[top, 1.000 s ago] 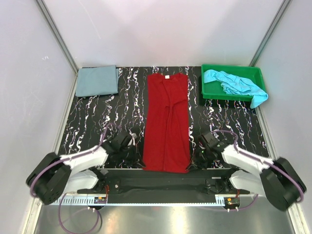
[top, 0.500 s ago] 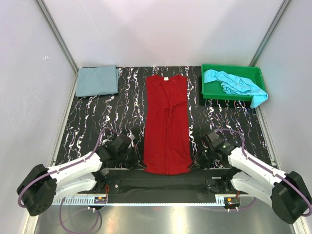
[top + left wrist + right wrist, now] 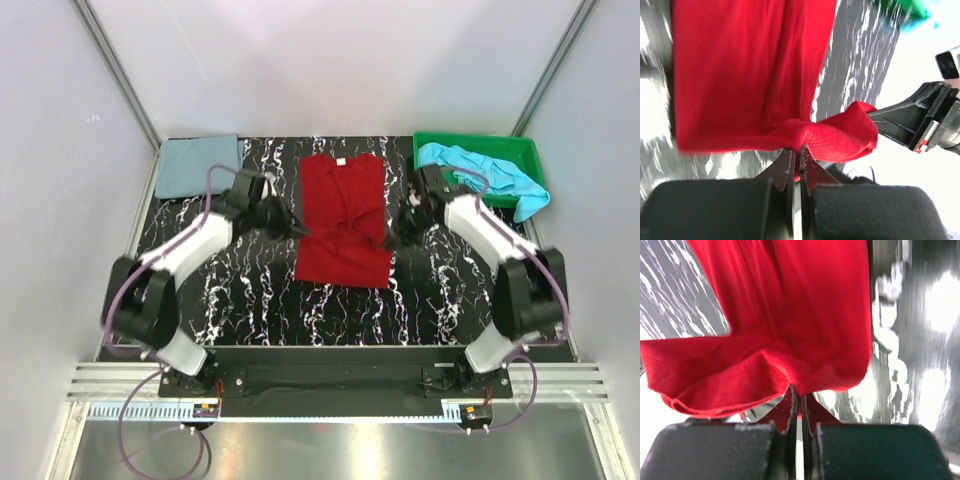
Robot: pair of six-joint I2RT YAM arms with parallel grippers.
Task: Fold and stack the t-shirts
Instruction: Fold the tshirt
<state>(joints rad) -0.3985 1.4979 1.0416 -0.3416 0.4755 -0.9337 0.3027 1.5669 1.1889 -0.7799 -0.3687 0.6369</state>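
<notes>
The left claw (image 3: pixel 296 231) and the right claw (image 3: pixel 389 240) each pinch tight on a lifted edge of the red t-shirt (image 3: pixel 343 200), which lies half-doubled over the table (image 3: pixel 250 290).

Deep red t-shirt (image 3: pixel 343 205), grey-blue t-shirt (image 3: pixel 198 165), turquoise t-shirt (image 3: pixel 490 172), green tray (image 3: pixel 450 197), black table (image 3: pixel 250 290) with white marbling.

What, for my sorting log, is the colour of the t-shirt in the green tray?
The t-shirt is light turquoise, plain; the top external view shows it best.
</notes>
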